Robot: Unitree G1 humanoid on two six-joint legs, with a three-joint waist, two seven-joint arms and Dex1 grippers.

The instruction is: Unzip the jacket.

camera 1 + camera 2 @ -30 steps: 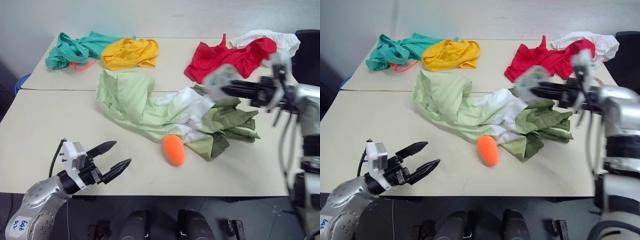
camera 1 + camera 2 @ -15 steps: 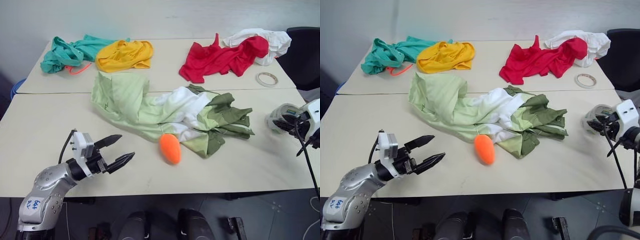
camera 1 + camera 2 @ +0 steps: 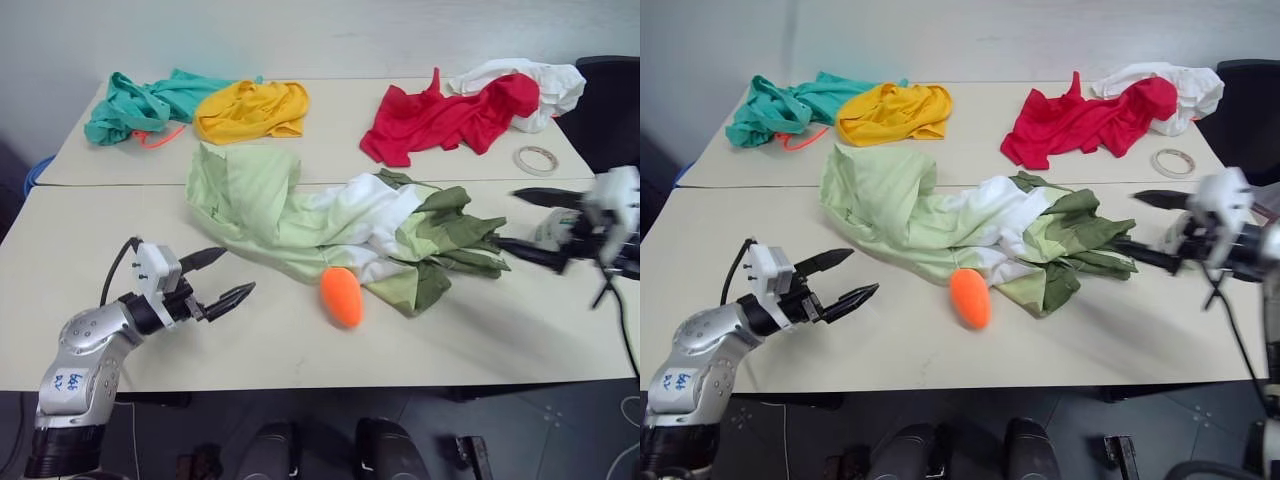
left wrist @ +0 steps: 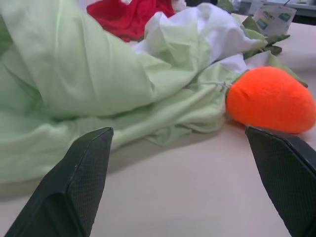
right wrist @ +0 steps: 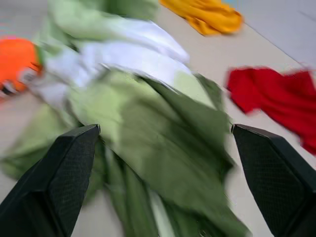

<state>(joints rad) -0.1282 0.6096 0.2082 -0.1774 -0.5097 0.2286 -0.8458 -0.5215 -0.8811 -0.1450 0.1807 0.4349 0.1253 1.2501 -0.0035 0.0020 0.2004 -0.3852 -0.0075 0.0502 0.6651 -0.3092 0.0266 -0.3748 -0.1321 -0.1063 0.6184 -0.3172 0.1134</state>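
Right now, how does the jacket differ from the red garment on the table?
The jacket is the bigger heap, in pale green, white and olive blocks; the red garment is smaller and one plain colour. The jacket lies mid-table between the open left gripper and open right gripper; the red garment lies at the far side. Both are crumpled and unheld.

Even, soft indoor light; motion blur in right wrist view.

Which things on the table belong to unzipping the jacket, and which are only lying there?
For the job:
jacket
left gripper, open
right gripper, open
orange plush toy

Lying about:
red garment
yellow garment
teal garment
white garment
tape roll
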